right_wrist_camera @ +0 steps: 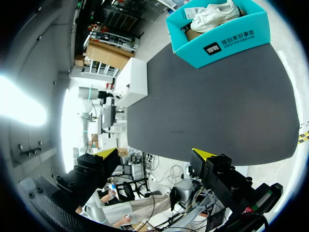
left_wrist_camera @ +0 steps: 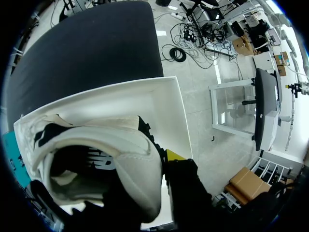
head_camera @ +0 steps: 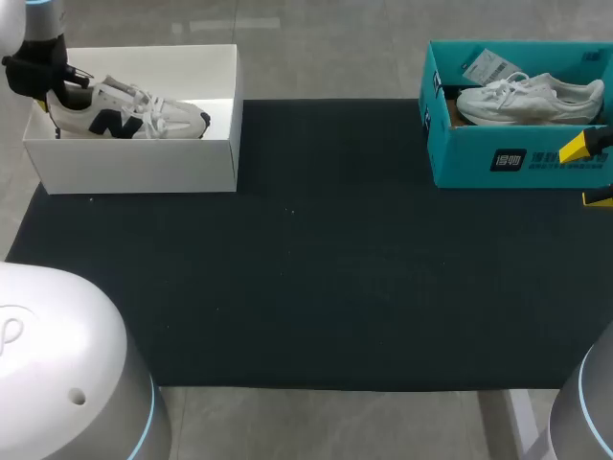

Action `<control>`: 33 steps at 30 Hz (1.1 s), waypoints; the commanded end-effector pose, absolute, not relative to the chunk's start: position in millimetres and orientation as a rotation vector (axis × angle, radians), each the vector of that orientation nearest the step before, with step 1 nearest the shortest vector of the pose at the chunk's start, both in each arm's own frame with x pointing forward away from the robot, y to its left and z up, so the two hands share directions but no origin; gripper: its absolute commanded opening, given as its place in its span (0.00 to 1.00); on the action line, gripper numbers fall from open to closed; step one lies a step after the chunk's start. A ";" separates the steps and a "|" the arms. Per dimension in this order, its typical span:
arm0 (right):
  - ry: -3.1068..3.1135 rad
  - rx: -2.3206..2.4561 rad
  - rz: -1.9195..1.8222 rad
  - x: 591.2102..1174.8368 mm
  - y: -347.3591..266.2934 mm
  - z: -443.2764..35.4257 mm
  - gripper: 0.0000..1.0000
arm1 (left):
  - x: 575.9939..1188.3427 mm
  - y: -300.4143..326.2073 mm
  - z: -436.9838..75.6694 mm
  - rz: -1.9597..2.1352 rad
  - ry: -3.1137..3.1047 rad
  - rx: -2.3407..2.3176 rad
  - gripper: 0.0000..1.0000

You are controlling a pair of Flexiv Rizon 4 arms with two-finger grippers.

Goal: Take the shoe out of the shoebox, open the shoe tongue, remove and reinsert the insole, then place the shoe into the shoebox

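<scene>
A white sneaker with black markings is being lowered into the white shoebox at the back left, toe pointing right. My left gripper is at its heel, shut on the heel collar. Only one yellow fingertip shows in the left wrist view, outside the heel; the other is hidden in the shoe's opening. A second, all-white sneaker lies in the teal shoebox at the back right. My right gripper stands open and empty at the right edge, just in front of the teal box.
A dark mat covers the table between and in front of the two boxes. A paper tag lies in the teal box behind the white sneaker.
</scene>
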State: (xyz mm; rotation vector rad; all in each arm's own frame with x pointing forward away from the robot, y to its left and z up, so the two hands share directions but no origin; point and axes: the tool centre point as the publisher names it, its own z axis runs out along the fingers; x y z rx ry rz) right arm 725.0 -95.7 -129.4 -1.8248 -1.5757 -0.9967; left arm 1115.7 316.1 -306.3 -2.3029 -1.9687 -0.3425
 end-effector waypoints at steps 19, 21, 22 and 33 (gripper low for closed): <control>-1.576 -1.829 -0.995 724.3 -95.2 -129.7 1.00 | 1100.5 303.9 -356.6 -0.364 -1.986 -2.265 0.00; -1.576 -1.829 -0.995 724.3 -95.2 -129.7 1.00 | 1099.9 304.2 -361.5 -0.360 -1.986 -2.255 0.00; -1.576 -1.829 -0.995 724.3 -95.2 -129.7 1.00 | 1099.3 304.3 -363.4 -0.360 -1.982 -2.253 0.00; -1.576 -1.829 -0.995 724.3 -95.2 -129.7 1.00 | 1101.3 306.7 -374.3 -0.322 -1.954 -2.213 0.00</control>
